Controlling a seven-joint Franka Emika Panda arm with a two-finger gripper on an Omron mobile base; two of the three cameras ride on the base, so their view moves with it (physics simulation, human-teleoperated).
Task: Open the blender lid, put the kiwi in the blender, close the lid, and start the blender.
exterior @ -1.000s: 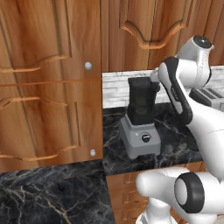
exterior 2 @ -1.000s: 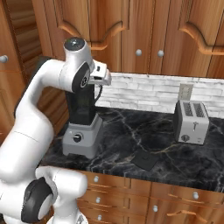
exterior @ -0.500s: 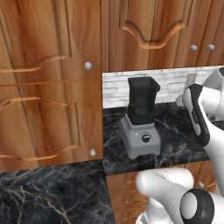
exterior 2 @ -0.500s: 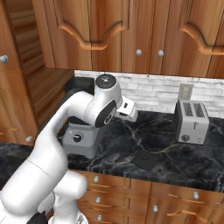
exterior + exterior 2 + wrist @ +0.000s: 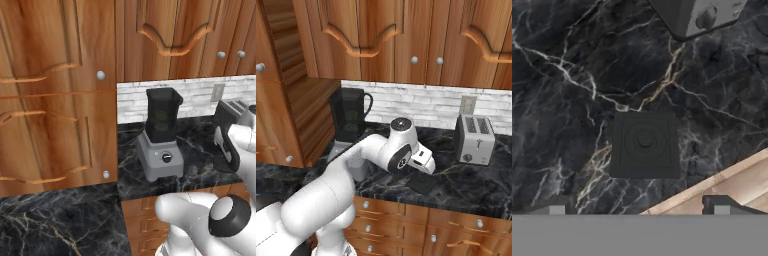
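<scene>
The blender [image 5: 161, 135] stands on the dark marble counter with its jar [image 5: 348, 114] open at the top. Its grey base has a black knob [image 5: 166, 158]. The blender lid [image 5: 421, 184], a flat black square, lies flat on the counter to the blender's right, near the front edge. My gripper [image 5: 426, 169] hangs open just above it. In the hand view the lid [image 5: 644, 145] sits between and beyond my spread fingertips [image 5: 554, 208], apart from them. The kiwi is out of view.
A silver toaster [image 5: 475, 140] stands at the back right by a wall outlet [image 5: 468, 105]. A grey appliance corner with a round knob [image 5: 706, 18] lies just past the lid. The counter's wooden front edge [image 5: 727, 182] runs close to the lid. Wooden cabinets [image 5: 406, 35] hang overhead.
The arm has swung away from the top of the blender jar, to the right and down, and now hangs low over the lid on the counter. The gripper stayed open.
</scene>
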